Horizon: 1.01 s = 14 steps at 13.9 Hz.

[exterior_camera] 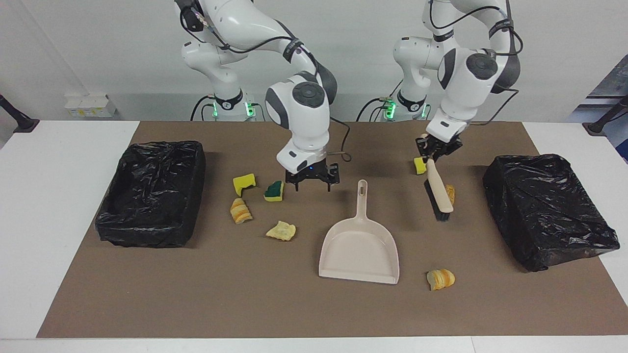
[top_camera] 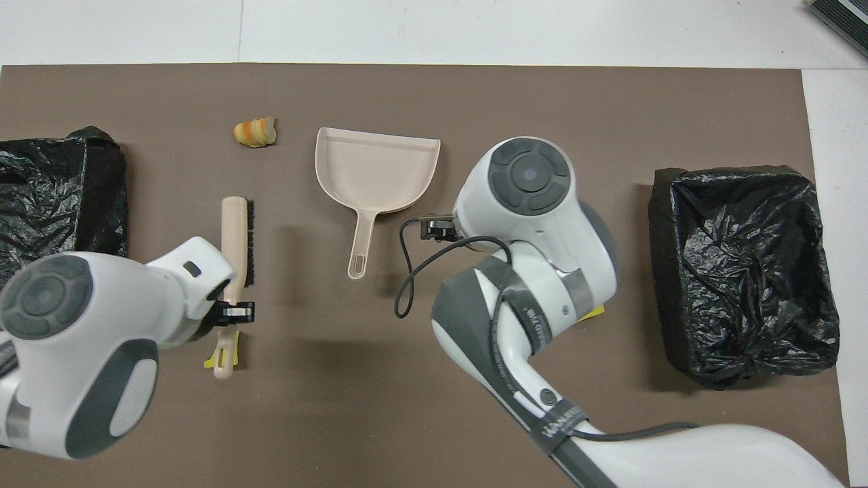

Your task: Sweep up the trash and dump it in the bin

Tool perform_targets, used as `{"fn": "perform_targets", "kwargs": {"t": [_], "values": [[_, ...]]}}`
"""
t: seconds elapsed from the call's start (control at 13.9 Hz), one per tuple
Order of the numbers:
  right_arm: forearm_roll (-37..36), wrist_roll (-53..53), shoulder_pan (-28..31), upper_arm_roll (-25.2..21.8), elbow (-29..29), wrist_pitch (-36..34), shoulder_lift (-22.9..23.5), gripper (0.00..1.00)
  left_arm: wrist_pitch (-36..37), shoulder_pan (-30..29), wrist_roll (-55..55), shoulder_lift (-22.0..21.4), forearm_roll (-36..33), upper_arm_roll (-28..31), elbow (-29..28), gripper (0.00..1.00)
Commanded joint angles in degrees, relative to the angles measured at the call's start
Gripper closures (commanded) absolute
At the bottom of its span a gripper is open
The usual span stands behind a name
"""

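Brown mat (exterior_camera: 196,304) under everything, with a black-lined bin (exterior_camera: 152,193) at the right arm's end and a second black-lined bin (exterior_camera: 549,211) at the left arm's end. Hidden in the overhead view under the right arm's bulk: most of the trash on that side. Plain in the facing view, though: yellow sponge chunk (exterior_camera: 244,183), green-topped sponge (exterior_camera: 274,191), striped bread piece (exterior_camera: 240,211) and flatter tan piece (exterior_camera: 281,231), clustered near the first bin. Half covered by the brush (exterior_camera: 438,189): an orange bread lump (exterior_camera: 450,194) and a small yellow chunk (exterior_camera: 419,165). Clear of everything, beside the dustpan's mouth: another striped piece (exterior_camera: 441,279). Beige dustpan (exterior_camera: 359,245) mid-mat, handle toward the robots. Left gripper (exterior_camera: 433,152) clamped tight on the brush handle, bristles tilted down over the mat. Right gripper (exterior_camera: 312,180) spread wide, holding nothing, over the mat between green-topped sponge and dustpan handle.
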<state>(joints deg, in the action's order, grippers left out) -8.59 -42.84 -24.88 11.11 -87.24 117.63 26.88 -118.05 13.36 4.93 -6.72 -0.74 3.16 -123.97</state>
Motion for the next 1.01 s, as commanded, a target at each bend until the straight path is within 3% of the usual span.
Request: {"fn": "perform_targets", "kwargs": {"t": [0.0, 0.43, 0.65, 0.79, 0.94], "values": [[-4.33, -4.36, -2.79, -0.30, 13.56, -0.83, 10.27, 0.00, 0.53, -3.50, -9.56, 15.63, -2.60, -0.88, 16.96, 1.00], [-8.11, -7.52, -6.92, -0.74, 15.96, 2.08, 13.20, 0.00, -0.43, -6.93, -29.71, 31.65, -8.48, -0.88, 37.89, 1.00], [-8.90, -8.66, -9.91, -0.57, 15.26, 0.41, 12.76, 0.01, -3.14, -7.99, -41.97, 36.24, -15.59, -0.88, 43.19, 1.00], [-8.64, -8.93, -10.36, -0.22, 14.29, -1.86, 12.14, 0.11, -3.77, -8.70, -45.71, 38.17, -16.31, -0.88, 45.74, 1.00], [-8.03, -10.94, -10.36, -0.04, 14.20, -3.11, 11.96, 0.33, -4.21, -7.74, -45.80, 40.64, -20.24, -1.23, 47.42, 1.00]]}}
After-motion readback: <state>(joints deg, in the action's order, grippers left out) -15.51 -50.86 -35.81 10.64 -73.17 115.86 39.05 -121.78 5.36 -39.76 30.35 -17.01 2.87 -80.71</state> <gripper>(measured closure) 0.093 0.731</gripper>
